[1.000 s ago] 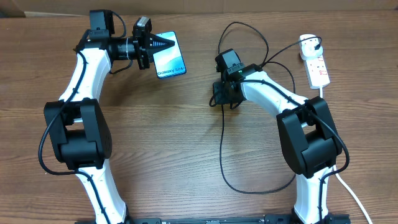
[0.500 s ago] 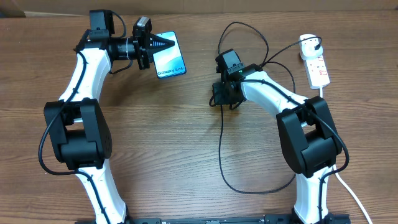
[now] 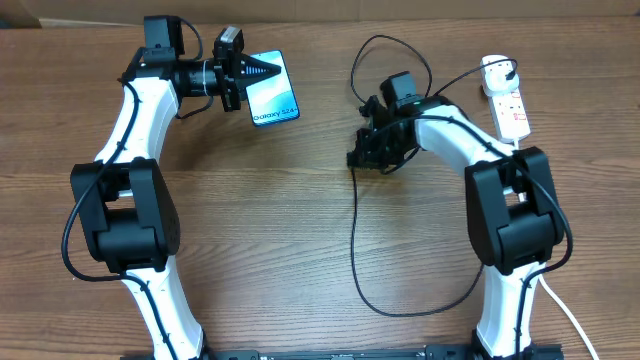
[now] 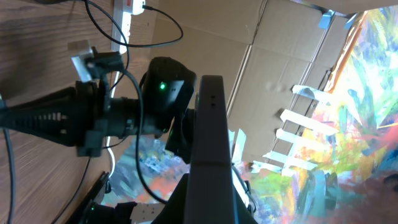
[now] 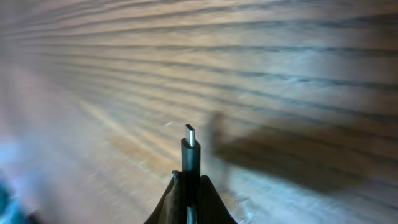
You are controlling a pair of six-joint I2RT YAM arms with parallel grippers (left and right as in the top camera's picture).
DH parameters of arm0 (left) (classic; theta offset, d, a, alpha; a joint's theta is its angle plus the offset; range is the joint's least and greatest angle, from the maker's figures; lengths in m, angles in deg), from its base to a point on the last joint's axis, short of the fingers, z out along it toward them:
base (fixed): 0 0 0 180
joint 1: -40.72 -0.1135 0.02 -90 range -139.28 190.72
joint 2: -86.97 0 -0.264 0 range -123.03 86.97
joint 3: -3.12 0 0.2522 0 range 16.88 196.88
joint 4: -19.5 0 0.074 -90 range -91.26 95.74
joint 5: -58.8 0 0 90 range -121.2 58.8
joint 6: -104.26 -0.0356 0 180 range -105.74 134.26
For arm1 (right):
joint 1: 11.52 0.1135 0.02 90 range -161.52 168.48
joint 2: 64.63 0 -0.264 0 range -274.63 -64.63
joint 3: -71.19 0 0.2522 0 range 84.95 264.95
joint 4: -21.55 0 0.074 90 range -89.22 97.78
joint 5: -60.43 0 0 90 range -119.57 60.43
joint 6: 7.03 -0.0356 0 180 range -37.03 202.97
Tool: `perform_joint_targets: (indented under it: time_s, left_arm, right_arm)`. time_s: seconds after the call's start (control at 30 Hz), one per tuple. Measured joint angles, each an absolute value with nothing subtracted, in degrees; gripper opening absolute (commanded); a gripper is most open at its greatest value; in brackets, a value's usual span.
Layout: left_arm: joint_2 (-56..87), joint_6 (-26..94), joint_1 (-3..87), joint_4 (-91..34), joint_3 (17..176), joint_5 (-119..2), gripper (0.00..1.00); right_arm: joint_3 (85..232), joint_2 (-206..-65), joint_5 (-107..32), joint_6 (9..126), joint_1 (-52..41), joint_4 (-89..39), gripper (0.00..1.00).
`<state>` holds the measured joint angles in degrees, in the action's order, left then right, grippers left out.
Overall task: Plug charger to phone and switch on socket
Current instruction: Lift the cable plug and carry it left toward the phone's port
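My left gripper [image 3: 262, 72] is shut on the phone [image 3: 276, 95], holding it above the table's back, just left of centre. Its blue-white screen shows from above. In the left wrist view the phone [image 4: 211, 137] is a dark slab seen edge-on. My right gripper [image 3: 362, 152] is shut on the charger's connector [image 5: 190, 148], whose metal tip sticks out past the fingers [image 5: 189, 186] just above the wood. The charger cable [image 3: 355, 250] loops over the table. Its black plug [image 3: 498, 70] sits in the white socket strip [image 3: 513, 115] at the far right.
The cable makes a big loop near the table's front centre and another behind the right gripper. The strip's thick white lead [image 3: 565, 320] runs down the right edge. A cardboard wall stands along the table's back.
My right arm has swung its wrist to the right and turned it, but the fingertips with the connector have stayed about in place. The left arm and the phone have not moved.
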<state>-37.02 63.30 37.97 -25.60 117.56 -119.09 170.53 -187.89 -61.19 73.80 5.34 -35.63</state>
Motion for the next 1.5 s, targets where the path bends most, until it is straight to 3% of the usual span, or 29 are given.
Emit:
perform_joint_targets:
  time_s: [0.8,1.27,1.5]
  left_arm:
    - [-37.02,55.59,37.97,-24.28,117.56,-119.09,0.04]
    - [-37.02,53.01,37.97,-24.26,117.56,-119.09,0.04]
    - [-37.02,53.01,38.08,-24.26,117.56,-119.09,0.04]
  right_arm:
    - [170.68,-174.23,-97.95,75.79,4.38,-47.31,0.04]
    - [170.68,-174.19,-102.7,75.68,8.25,-49.23,0.04]
    - [170.68,-174.19,-104.4,74.65,10.21,-44.42,0.04]
